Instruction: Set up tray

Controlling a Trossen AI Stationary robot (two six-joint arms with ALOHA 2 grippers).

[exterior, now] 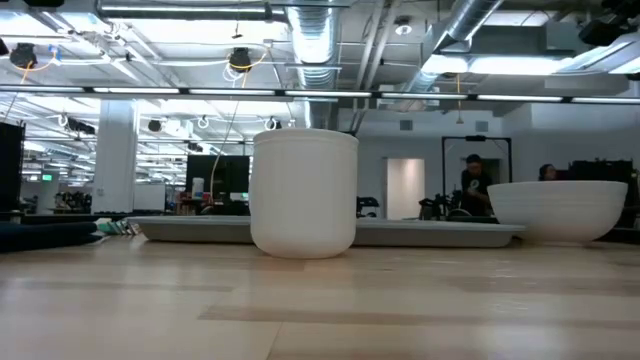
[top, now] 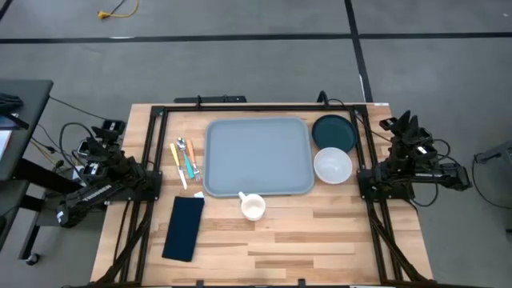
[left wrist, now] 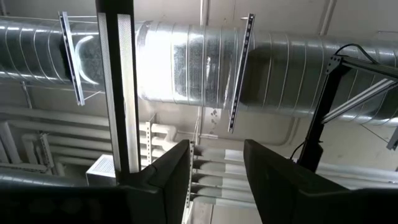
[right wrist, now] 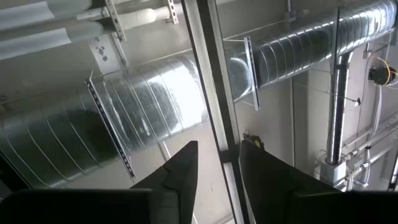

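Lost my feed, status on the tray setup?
Both hands parked off the table sides, open, empty. Tray bare, flat mid-table. Cup sits at its near edge, bowl and plate beside it.

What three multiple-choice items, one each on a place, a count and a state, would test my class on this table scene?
1. Where is the white cup?
A. just off the tray's near edge
B. on the plate
C. on the napkin

2. How many white vessels are on the table?
A. one
B. two
C. four

3. What lies on the tray?
A. cutlery
B. a bowl
C. nothing

Key: 1 A, the cup sits by the rim; 2 B, the cup and the white bowl; 3 C, its surface is bare.
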